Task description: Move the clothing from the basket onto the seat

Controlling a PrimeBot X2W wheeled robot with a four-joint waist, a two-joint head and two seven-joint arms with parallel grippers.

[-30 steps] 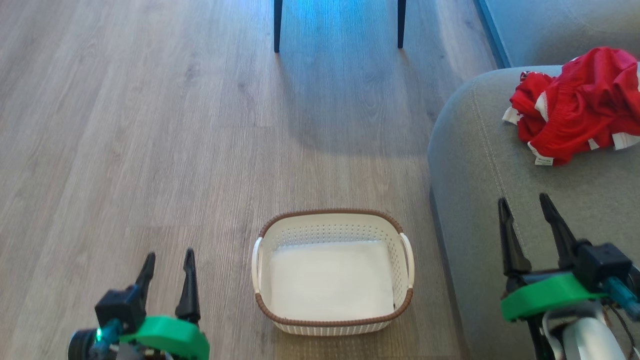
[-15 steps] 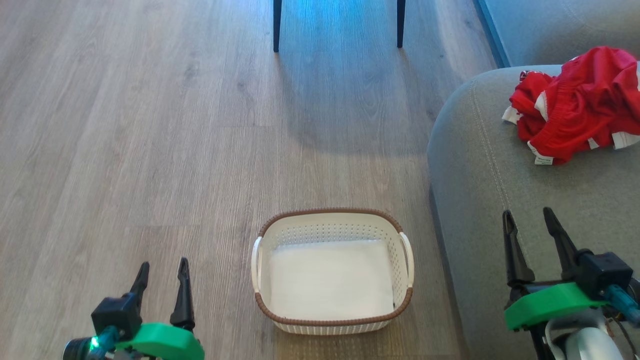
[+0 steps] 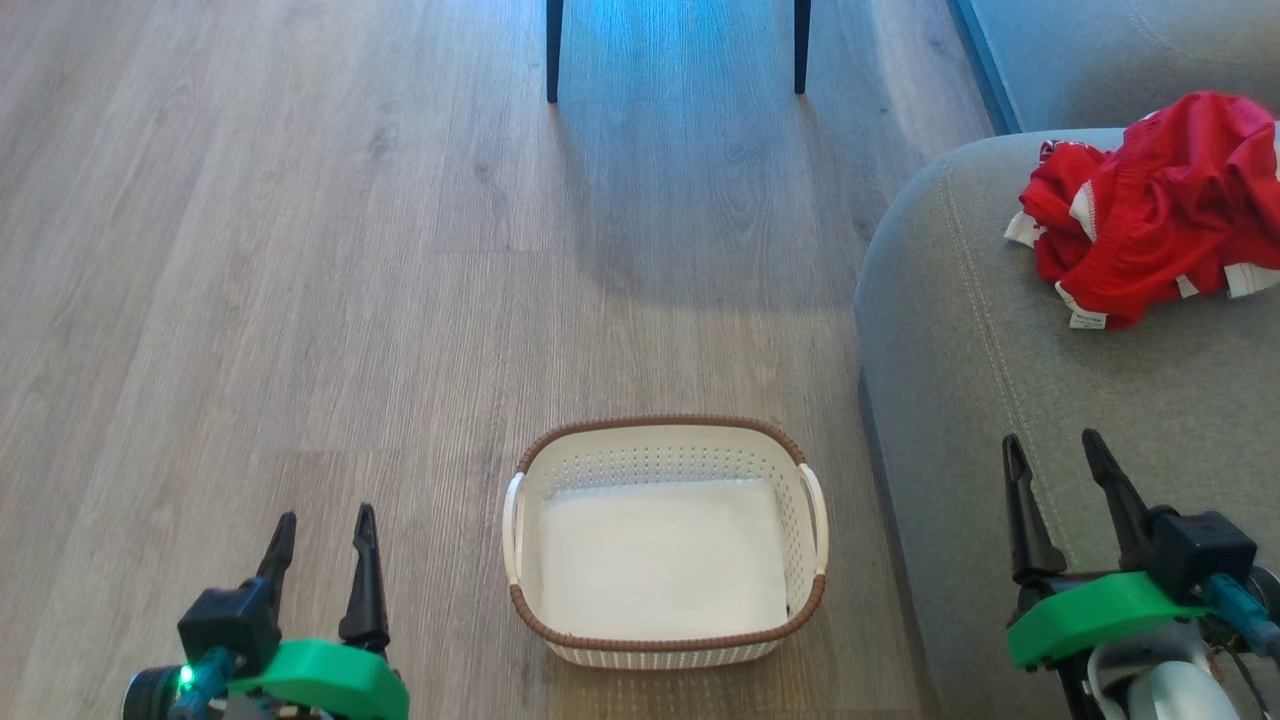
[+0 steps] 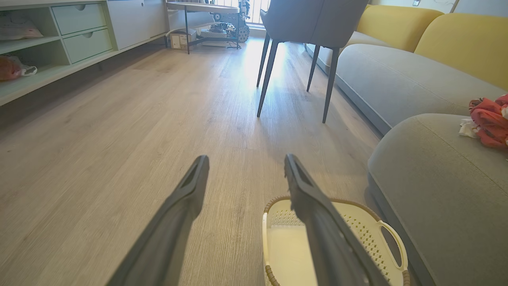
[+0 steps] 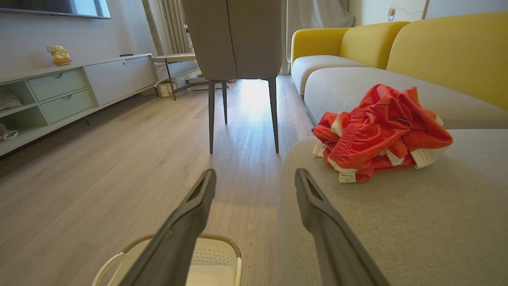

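The red clothing lies in a crumpled heap on the grey seat at the right, with white trim showing; the right wrist view has the clothing ahead on the seat. The white basket with a brown rim stands on the floor in front of me, its inside bare. My left gripper hangs open over the floor, left of the basket. My right gripper is open above the seat's near end, well short of the clothing, nothing between its fingers.
Two dark chair legs stand on the wooden floor beyond the basket. A second grey cushion lies behind the seat, with yellow backrests. A low cabinet with drawers runs along the far left wall.
Both grippers have stayed about where they were, empty and open. The clothing and the basket have stayed where they were.
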